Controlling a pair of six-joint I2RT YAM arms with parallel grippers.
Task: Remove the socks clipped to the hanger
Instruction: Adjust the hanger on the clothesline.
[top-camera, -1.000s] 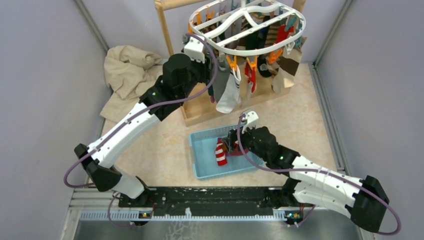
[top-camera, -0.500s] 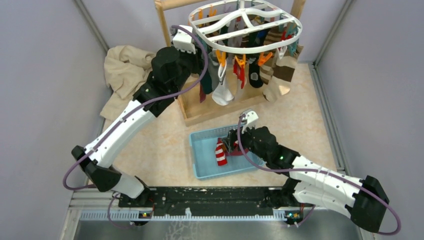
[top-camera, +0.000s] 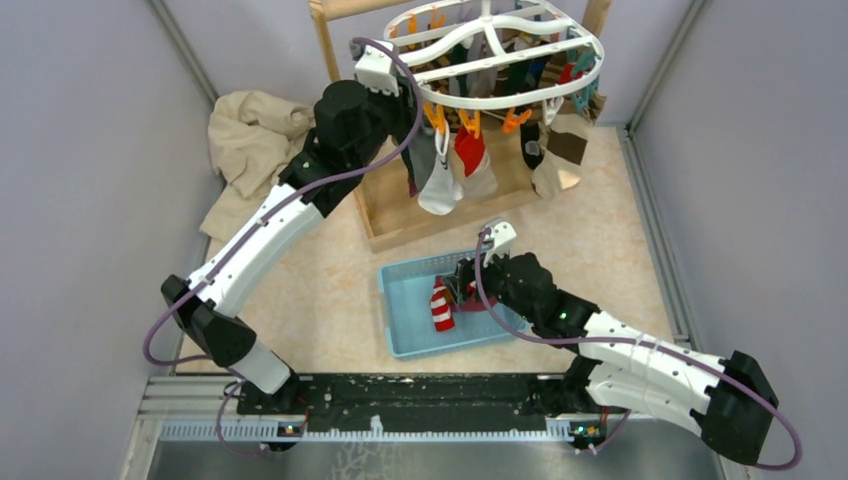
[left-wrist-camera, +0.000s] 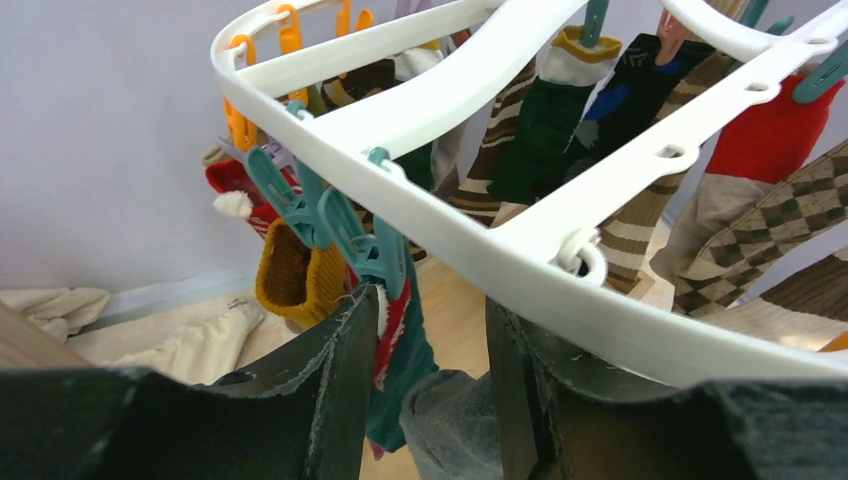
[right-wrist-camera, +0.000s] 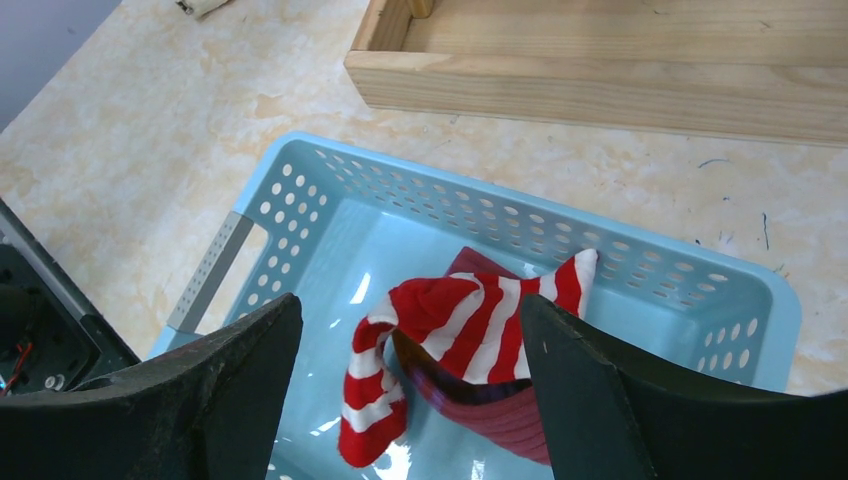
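Swung up beneath the white plastic oval hanger (left-wrist-camera: 450, 240), my left fingers (left-wrist-camera: 430, 335) narrow around a hanging soft grey sock (left-wrist-camera: 445, 430), grip unclear, seemingly ready to pull, while my right fingers (right-wrist-camera: 410, 320) stay wide.

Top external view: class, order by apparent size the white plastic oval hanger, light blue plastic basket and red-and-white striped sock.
Largest: white plastic oval hanger, though raised nearer the camera.
Then light blue plastic basket.
Smallest: red-and-white striped sock.

White-and-black arms (top-camera: 255, 245), looping purple cables (top-camera: 146, 345), matte black jaws
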